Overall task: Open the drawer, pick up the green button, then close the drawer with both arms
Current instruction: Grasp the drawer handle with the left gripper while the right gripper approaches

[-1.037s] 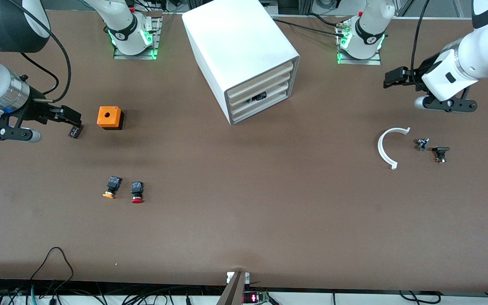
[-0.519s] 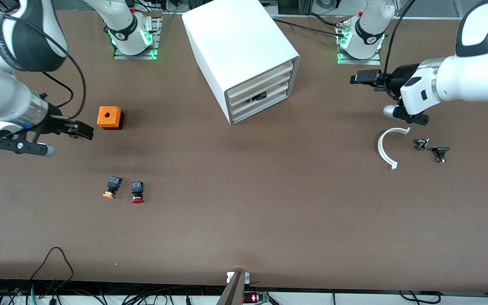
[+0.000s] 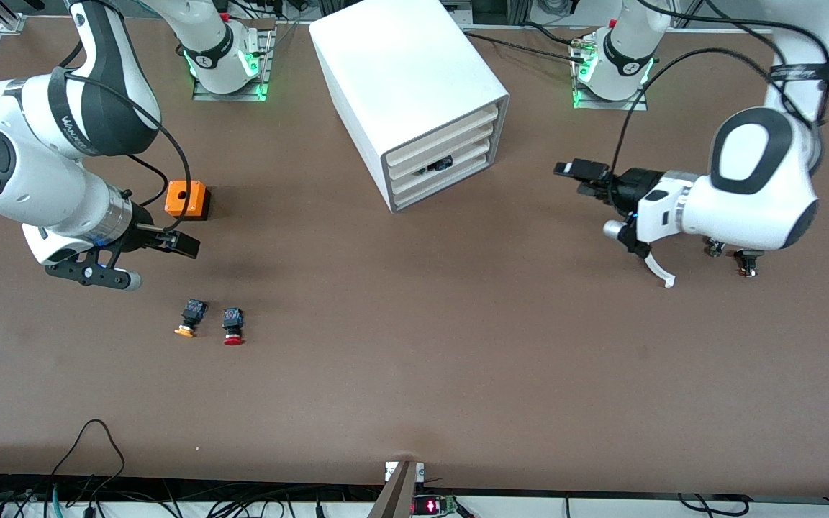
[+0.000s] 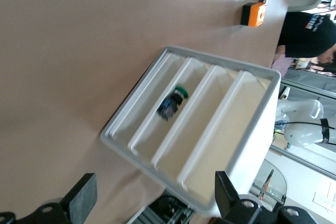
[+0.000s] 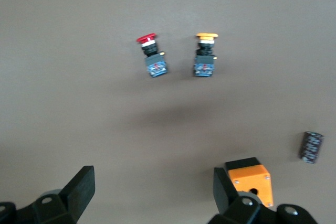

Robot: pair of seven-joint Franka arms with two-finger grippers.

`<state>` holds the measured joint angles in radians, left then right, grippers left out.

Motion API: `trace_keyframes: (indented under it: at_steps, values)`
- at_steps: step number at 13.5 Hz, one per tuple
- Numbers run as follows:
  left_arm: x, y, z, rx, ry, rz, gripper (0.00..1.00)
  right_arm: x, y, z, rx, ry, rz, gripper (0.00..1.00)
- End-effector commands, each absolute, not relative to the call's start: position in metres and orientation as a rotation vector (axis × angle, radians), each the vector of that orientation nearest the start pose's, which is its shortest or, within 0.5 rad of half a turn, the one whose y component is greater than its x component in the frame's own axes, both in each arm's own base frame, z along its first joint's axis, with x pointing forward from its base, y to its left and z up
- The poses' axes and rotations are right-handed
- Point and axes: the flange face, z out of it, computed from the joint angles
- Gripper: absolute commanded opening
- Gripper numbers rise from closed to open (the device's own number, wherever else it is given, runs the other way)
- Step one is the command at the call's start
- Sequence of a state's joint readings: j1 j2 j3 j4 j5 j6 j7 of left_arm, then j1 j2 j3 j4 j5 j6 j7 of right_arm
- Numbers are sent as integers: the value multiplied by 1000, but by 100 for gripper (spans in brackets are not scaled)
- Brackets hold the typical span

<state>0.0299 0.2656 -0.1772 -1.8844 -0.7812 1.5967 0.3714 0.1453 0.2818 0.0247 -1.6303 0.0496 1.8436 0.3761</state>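
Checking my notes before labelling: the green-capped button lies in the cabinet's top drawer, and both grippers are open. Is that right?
Not quite. The green-capped button lies in the third drawer from the top of the cabinet, not the top one; the left wrist view shows it. The left gripper and right gripper are open.

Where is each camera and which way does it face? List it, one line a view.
Front: high across the table, facing the arms; left pincer, right pincer and cabinet show.
Left wrist: on the left arm, facing the cabinet's front and green button; own open pincer shows.
Right wrist: on the right arm, looking down on red button and orange box; own open pincer shows.
Shared: orange box, in all three.
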Motion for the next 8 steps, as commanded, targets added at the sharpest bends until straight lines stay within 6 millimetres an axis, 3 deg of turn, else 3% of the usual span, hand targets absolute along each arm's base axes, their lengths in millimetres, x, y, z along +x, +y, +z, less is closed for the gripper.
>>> trace_keyframes:
  at_steps: [1, 4, 8]
  values:
    - [536, -185, 342, 2186, -379, -394, 99, 657, 127, 450, -3005, 525, 115, 100]
    - [515, -191, 302, 2156, -488, -280, 99, 667, 164, 437, -2993, 650, 154, 100]
    - [462, -213, 239, 2017, -461, -188, 99, 670, 218, 425, -2953, 844, 161, 100]
